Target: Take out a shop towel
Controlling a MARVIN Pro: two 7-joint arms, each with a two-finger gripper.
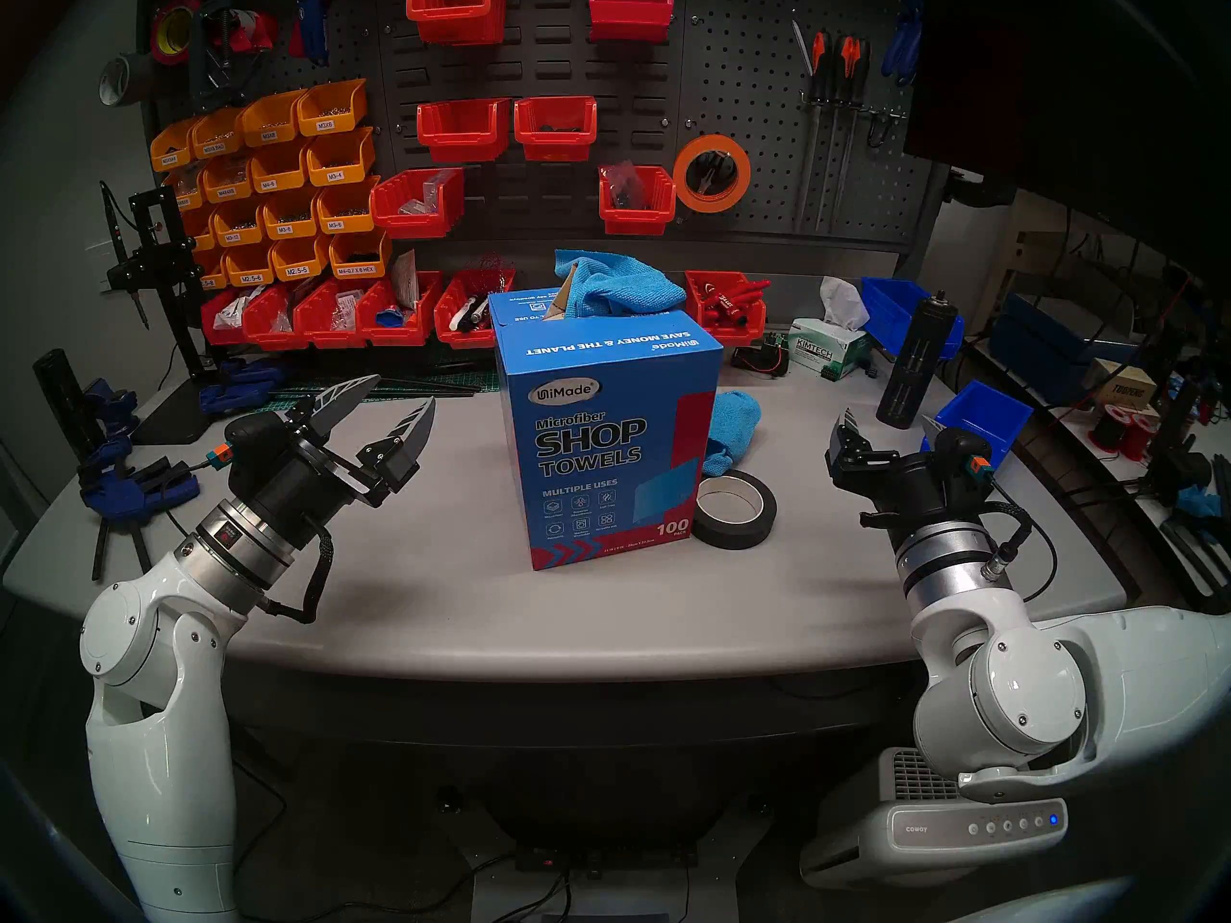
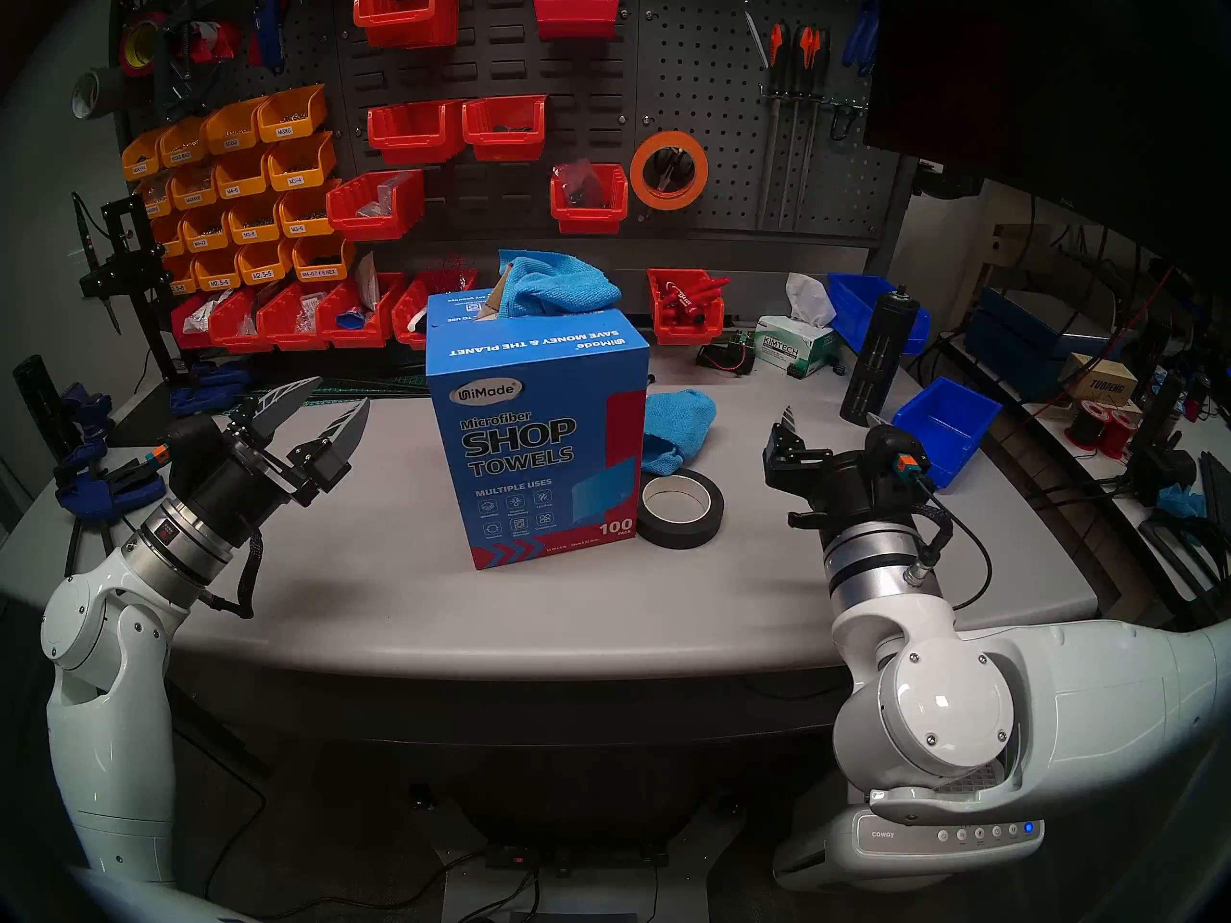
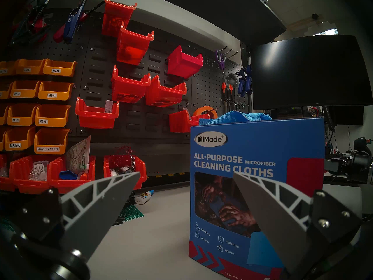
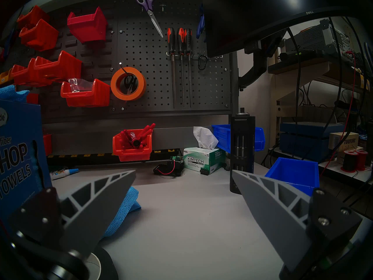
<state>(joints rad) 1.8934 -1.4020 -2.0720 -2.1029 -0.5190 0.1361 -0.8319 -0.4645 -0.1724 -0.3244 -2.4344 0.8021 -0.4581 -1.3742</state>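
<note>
A blue "SHOP TOWELS" carton (image 1: pixel 606 435) stands upright mid-table. A sky-blue shop towel (image 1: pixel 619 285) sticks out of its open top, crumpled and draped toward the right. A second sky-blue towel (image 1: pixel 733 422) lies bunched on the table just right of the carton. My left gripper (image 1: pixel 402 391) is open and empty, left of the carton and pointing at it. My right gripper (image 1: pixel 889 417) is open and empty, well to the right. In the left wrist view the carton (image 3: pixel 256 148) fills the right half, the towel (image 3: pixel 240 116) peeking over its top.
A black tape roll (image 1: pixel 733 502) lies against the carton's right front corner. A Kimtech tissue box (image 1: pixel 829 349), a black cylinder (image 1: pixel 916 362) and blue bins (image 1: pixel 979 422) stand at the back right. Red bins (image 1: pixel 333 315) line the back, blue clamps (image 1: pixel 133 482) lie left.
</note>
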